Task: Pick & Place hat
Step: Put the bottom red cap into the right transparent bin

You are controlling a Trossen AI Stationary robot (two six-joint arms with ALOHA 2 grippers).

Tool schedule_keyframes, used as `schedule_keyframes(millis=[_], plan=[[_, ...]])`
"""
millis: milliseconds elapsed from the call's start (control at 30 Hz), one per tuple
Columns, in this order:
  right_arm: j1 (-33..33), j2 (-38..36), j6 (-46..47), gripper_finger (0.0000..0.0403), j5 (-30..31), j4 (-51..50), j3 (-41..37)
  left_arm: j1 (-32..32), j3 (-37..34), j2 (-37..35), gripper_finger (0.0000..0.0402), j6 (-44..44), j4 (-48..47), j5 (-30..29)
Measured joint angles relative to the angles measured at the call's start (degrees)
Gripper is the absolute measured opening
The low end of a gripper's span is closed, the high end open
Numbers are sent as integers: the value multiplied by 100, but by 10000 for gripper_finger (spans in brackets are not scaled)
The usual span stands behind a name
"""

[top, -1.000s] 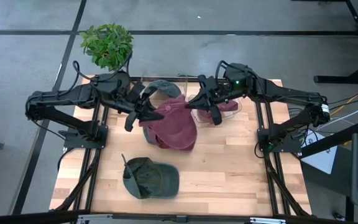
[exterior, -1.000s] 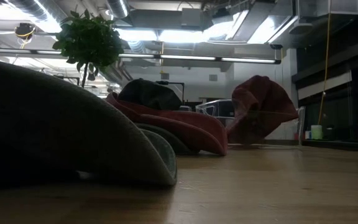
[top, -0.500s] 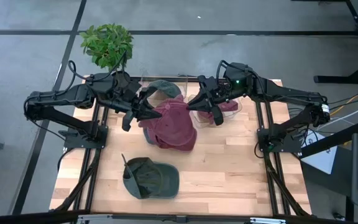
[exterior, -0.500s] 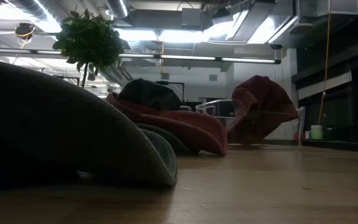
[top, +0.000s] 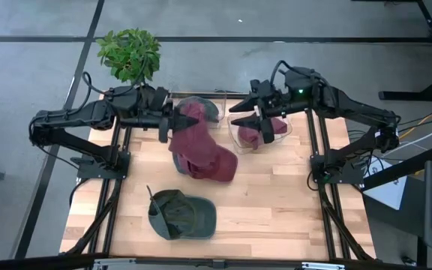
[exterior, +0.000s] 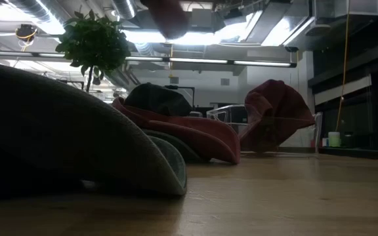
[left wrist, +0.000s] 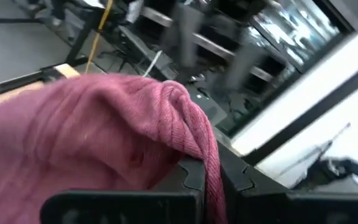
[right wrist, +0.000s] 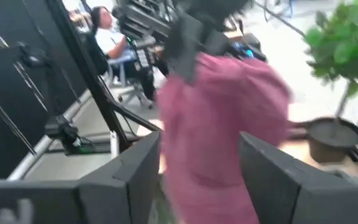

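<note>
Green cap (top: 180, 214) flat on near part of table (top: 276, 210), untouched.

Red hat (top: 199, 146) over mid-table: soft ribbed knit, light, limp; judge best taken by pinching fold or edge.

Left gripper (top: 172, 122) clamped on hat's far edge, cloth lifted, rest hanging clear of table.

Right gripper (top: 255, 120) fingers apart, empty, over clear bin (top: 285, 131) holding red cloth.

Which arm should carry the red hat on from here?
Left. The left gripper is shut on the red hat, holding its top edge up. The right gripper hangs open above the clear bowl, apart from the hat.
</note>
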Motion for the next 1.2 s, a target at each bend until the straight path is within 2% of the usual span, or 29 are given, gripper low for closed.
schedule_keyframes(millis=[100, 300, 667, 833, 1000, 1100, 1200], plan=[[104, 21, 103, 226, 64, 205, 2, 118, 0, 39, 4, -127, 100, -79], [302, 352, 444, 238, 824, 507, 4, 279, 2, 197, 4, 49, 607, 122], [186, 909, 292, 299, 901, 618, 2, 347, 2, 478, 4, 152, 820, 198], [162, 1060, 363, 302, 1688, 858, 2, 349, 2, 558, 4, 169, 946, 268], [166, 1044, 407, 269, 1865, 781, 2, 353, 2, 569, 4, 332, 940, 240], [169, 1004, 448, 214, 1852, 684, 2, 354, 2, 569, 5, 416, 935, 201], [171, 960, 446, 133, 1741, 649, 2, 354, 2, 569, 5, 470, 932, 194]])
